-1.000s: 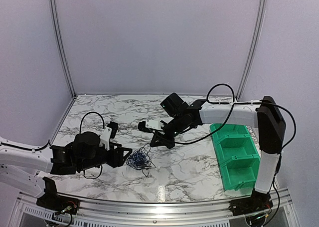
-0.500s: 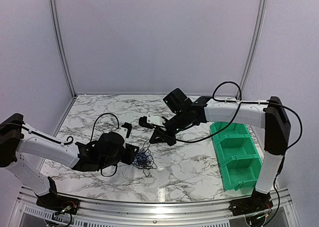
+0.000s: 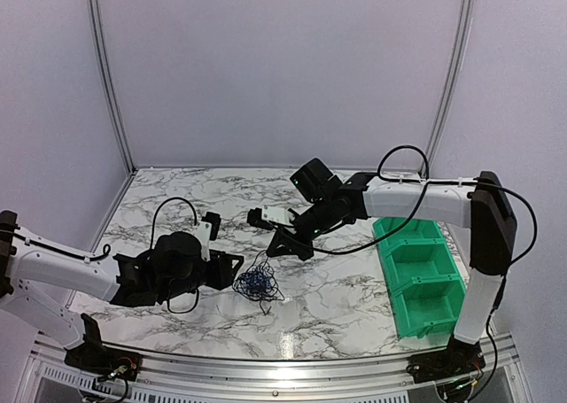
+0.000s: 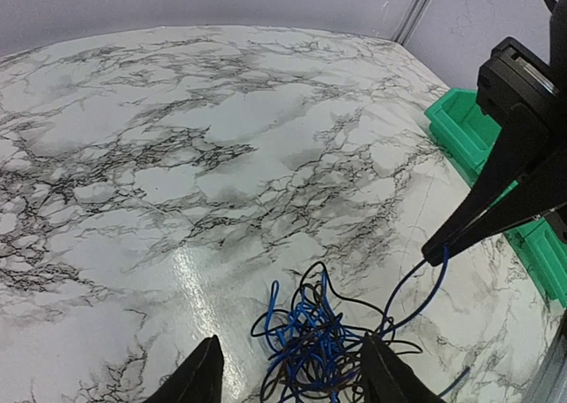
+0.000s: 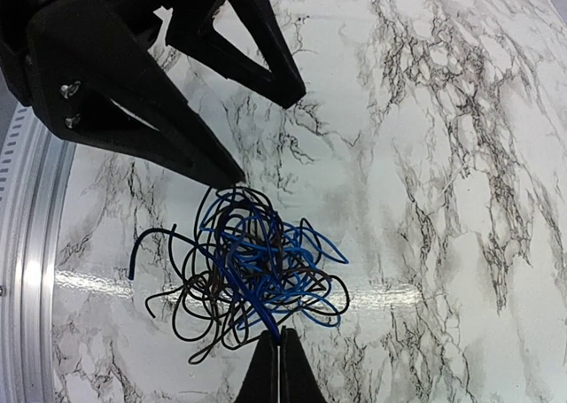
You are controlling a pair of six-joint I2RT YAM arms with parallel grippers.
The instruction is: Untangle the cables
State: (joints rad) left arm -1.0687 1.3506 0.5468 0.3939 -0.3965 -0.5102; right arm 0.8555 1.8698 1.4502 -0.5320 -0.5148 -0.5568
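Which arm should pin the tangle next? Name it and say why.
Left. The left gripper is open right at the cables, while the right gripper is shut on a blue strand leading out.

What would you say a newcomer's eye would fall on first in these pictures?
Most likely the small tangle of blue and black cables on the marble table, midway between the two arms. The right fingers are pinched shut on a blue strand rising from it, while the left fingers stand open just beside it. The bright green bins at the table's right edge also stand out.
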